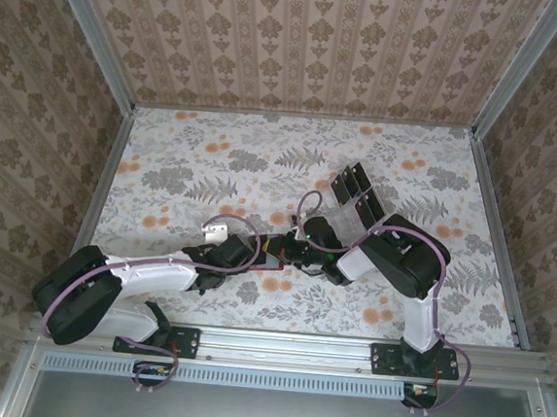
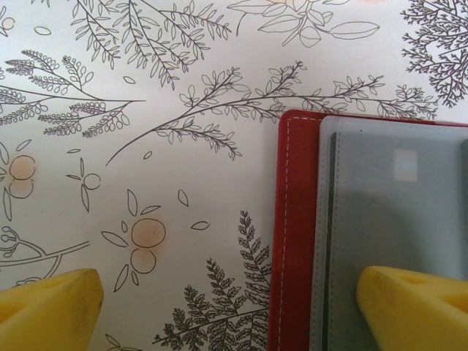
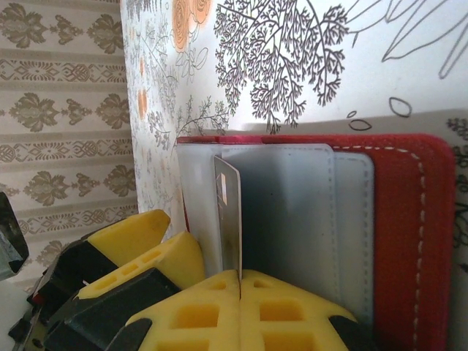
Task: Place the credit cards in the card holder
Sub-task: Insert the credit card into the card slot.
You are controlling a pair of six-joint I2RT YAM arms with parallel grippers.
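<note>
Counting one red card holder [image 3: 398, 219], lying open on the floral table [image 2: 146, 110], at least two credit cards [image 3: 228, 212] and two tools. The right wrist view shows the right tool [image 3: 240, 281] pinched shut on one card, which stands edge-on among the holder's greyish clear pockets. The left wrist view shows the left tool [image 2: 227, 285] spread wide, with one finger [image 2: 413, 307] over a pocket. The top view adds a clear tiered rack [image 1: 358, 194] with dark cards [image 1: 349, 183], too small to count
</note>
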